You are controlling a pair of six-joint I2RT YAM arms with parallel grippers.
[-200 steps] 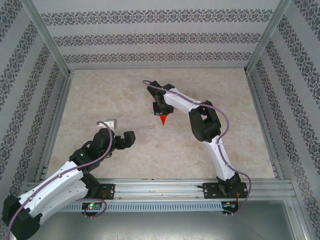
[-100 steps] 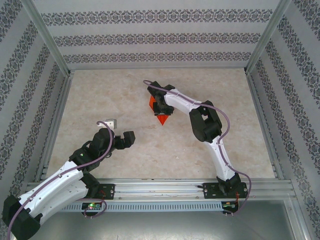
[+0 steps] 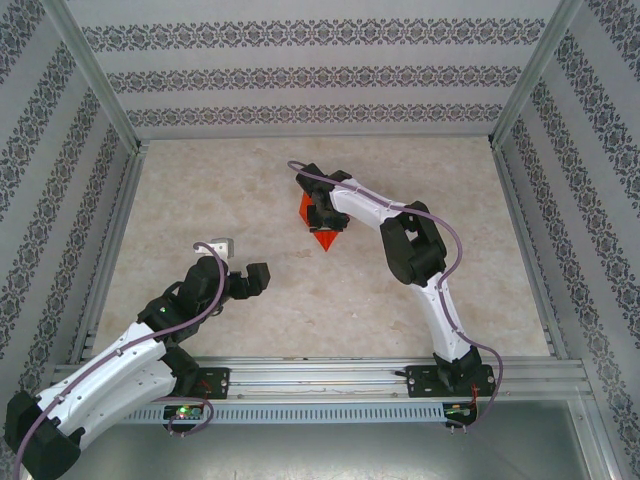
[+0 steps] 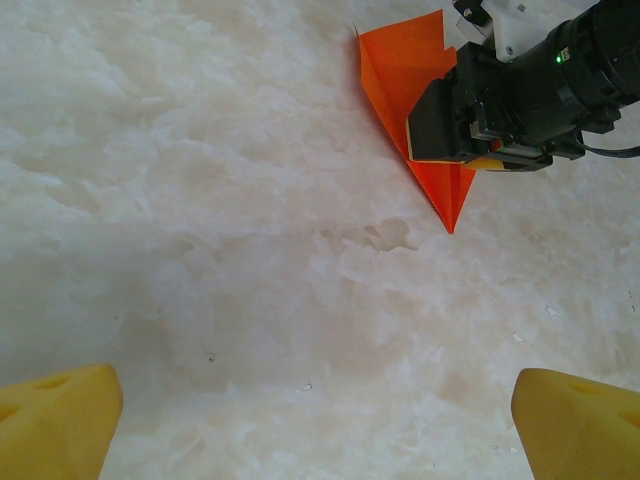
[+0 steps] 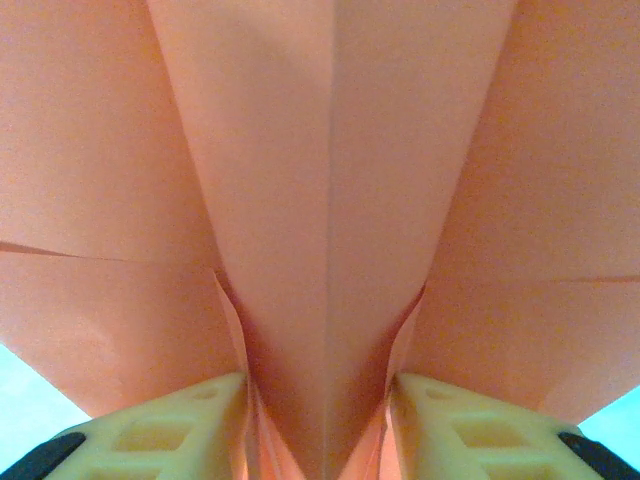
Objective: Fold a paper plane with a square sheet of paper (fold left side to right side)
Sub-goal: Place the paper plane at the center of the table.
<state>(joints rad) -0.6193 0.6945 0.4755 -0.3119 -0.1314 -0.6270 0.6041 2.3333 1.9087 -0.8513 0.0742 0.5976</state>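
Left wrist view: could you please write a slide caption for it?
Orange paper plane on the table under the right gripper, seen between the wide-open yellow fingertips of the left gripper.

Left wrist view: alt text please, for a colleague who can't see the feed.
A bright orange-red folded paper dart lies on the pale marbled table at upper right, tip pointing toward the camera, with the right arm's black gripper over its right side. The left gripper is open and empty, its yellow fingertips in the bottom corners.
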